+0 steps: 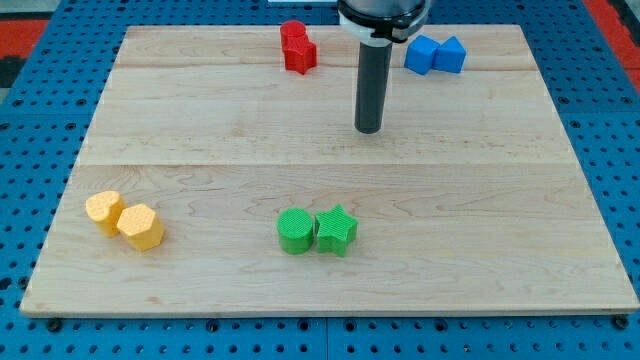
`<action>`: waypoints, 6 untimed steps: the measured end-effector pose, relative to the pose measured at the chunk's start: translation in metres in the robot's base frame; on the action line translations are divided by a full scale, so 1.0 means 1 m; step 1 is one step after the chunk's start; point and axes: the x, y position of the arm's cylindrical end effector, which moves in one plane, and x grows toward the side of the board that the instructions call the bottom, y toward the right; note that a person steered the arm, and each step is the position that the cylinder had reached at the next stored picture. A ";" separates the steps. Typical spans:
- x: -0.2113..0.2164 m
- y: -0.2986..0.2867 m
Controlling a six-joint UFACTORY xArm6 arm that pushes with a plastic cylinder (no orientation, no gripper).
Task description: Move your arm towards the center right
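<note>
Camera view, the only one: wooden board (330,150) lying on a blue perforated surface (30,60), seen from slightly above. Dark rod coming down from the view's top, ending at my tip (369,130), set on bare wood a little above and right of the board's middle, touching no block. No jaws on this tool, just a plain rod, so nothing to open or close and nothing held. At about 11 o'clock from my tip, near the board's top edge: two red blocks (297,47) pressed together, shapes hard to make out. At about 1 o'clock, also near the top edge: a blue cube (421,54) touching a blue triangular block (451,54) on its right. At about 7 o'clock, well apart from my tip, toward the bottom: a green cylinder (295,231) touching a green star (337,230). Far off at 8 o'clock, near the bottom-left corner: a yellow block (104,211), shape unclear, touching a yellow hexagonal block (141,227). Centre right of the board, at 3 to 4 o'clock from my tip: bare wood only.
</note>
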 end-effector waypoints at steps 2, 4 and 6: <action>0.000 0.014; -0.010 0.087; -0.020 0.105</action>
